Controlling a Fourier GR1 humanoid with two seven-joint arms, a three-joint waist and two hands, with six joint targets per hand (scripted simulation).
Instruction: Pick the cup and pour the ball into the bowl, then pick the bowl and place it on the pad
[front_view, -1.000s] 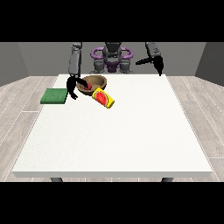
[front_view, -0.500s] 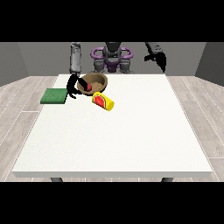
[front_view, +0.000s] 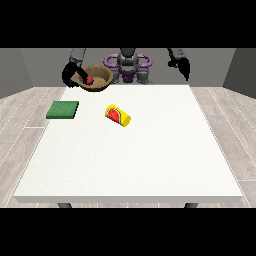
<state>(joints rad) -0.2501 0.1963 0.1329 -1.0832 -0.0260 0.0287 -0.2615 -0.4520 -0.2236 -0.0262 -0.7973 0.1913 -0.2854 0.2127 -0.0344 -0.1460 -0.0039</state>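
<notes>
A brown bowl hangs above the table's far left, tilted toward the camera, with a small red ball inside it. The hand at the view's left is curled round the bowl's left rim. A yellow cup with a red and green label lies on its side on the white table, apart from both hands. A green pad lies flat near the table's left edge, below and left of the bowl. The hand at the view's right is raised above the far right corner, holding nothing.
The robot's purple and grey torso stands behind the table's far edge, just right of the bowl. A grey plank floor surrounds the table.
The bowl has been lifted off the table and carried up with the hand at the view's left. The cup still lies on the table. The other hand rose slightly.
</notes>
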